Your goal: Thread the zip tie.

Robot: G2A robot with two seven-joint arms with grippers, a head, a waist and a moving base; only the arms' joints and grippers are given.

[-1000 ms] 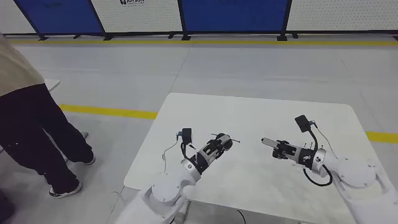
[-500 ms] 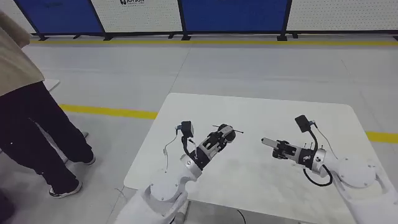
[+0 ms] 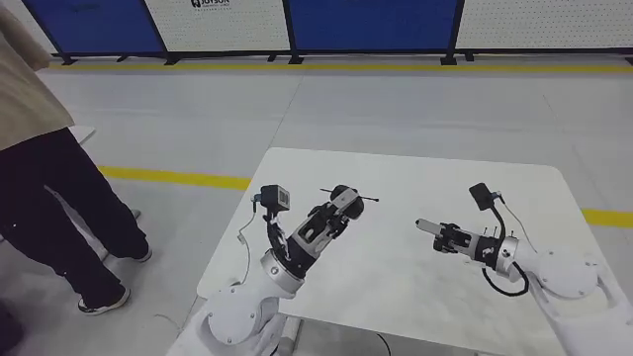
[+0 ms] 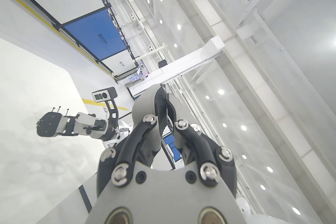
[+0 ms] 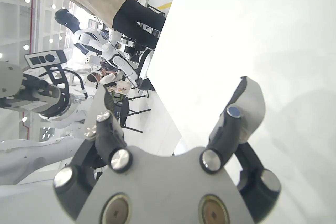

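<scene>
Pinching the thin black zip tie, the left end effector sits over the left half of the bench — the top view shows the tie poking out either side, while its wrist view shows the fingers pressed together. The right end effector gapes wide, empty.

Left claw, gripping the zip tie, hangs left of right claw.

Dark logo wordmarks are standing on the far-left white panel and the far-right white panel, and a fainter one is showing on the blue panel between them.
</scene>
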